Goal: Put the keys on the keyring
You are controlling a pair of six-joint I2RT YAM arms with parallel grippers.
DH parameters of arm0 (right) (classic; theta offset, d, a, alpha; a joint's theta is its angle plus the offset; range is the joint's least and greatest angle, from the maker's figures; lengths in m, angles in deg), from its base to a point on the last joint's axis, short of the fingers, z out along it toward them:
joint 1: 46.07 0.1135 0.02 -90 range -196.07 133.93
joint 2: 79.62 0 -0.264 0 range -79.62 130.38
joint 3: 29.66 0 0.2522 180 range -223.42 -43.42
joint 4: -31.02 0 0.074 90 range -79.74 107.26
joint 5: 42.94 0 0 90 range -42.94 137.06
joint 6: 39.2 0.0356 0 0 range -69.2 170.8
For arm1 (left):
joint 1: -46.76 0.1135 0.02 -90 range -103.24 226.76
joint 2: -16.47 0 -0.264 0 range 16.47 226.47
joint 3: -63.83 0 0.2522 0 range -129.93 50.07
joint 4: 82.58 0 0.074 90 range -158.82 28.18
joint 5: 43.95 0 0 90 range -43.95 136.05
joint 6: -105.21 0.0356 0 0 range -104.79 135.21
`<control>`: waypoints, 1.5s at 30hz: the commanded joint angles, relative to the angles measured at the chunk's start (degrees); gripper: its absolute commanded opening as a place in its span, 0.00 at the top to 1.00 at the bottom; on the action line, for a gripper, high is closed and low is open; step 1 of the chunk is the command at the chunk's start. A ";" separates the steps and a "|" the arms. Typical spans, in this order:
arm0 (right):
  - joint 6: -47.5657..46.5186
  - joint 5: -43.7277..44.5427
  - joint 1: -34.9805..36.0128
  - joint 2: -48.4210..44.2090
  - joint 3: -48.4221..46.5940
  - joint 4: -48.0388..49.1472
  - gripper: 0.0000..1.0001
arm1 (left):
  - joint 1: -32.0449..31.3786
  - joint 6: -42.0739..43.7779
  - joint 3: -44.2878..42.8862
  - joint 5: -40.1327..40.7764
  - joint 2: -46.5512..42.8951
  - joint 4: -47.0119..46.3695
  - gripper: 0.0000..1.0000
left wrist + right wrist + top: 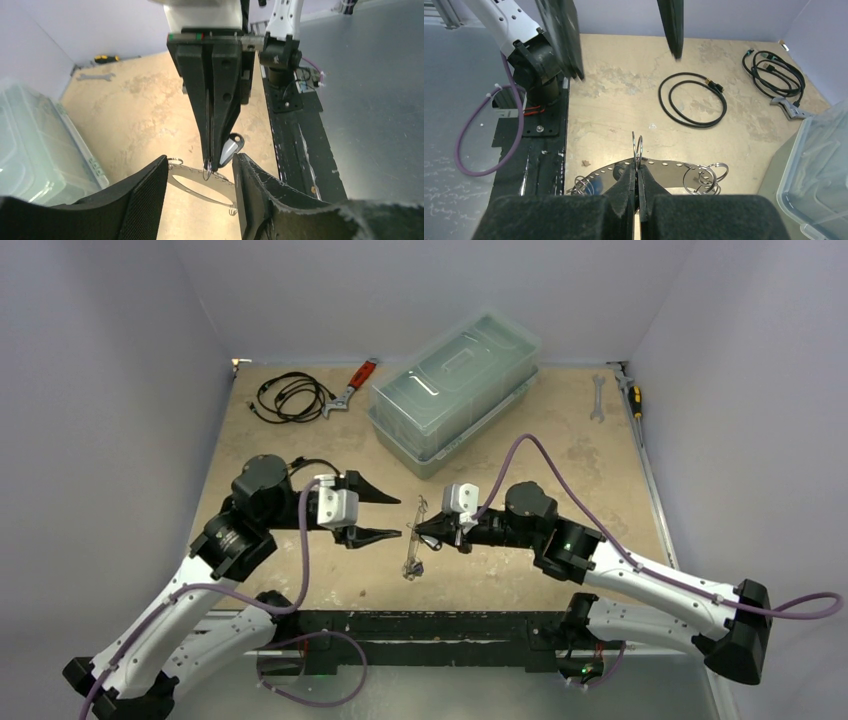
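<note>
1. Jaws of your black right gripper (638, 176) clamp the thin pale oval keyring (664, 164) to hold it steady.
2. Your black left gripper (398, 516) sits beside that keyring, jaws apart, empty.

Enclosed far, left and right by plain, windowless lilac-grey walls (420, 290), evenly and softly lit, brightest low on the far side. Floored by a tan, mottled and scuffed table board (560, 455), edged on the right by a pale metal strip (652, 495). Bounded on the near side by a black mounting rail (430, 625) and, nearer again, a dull grey metal surface (480, 690).
</note>
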 commanded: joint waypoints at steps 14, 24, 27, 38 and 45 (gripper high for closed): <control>-1.52 -0.14 0.52 1.52 -4.72 -2.78 1.00 | -3.56 7.45 -4.29 1.12 11.00 10.77 0.62; -1.68 -0.77 0.59 1.63 -4.34 -2.52 1.00 | -6.08 7.37 -3.59 3.82 13.38 10.50 0.73; -1.81 -0.87 0.58 1.64 -4.23 -2.52 1.00 | -6.40 7.42 -3.81 4.73 13.18 10.67 0.75; -1.90 -1.46 0.58 1.55 -4.10 -2.51 1.00 | -6.66 7.43 -3.73 5.84 12.78 10.83 0.91; -1.98 -1.25 0.61 1.56 -4.08 -2.56 1.00 | -6.73 6.79 -3.01 5.39 11.40 9.11 1.00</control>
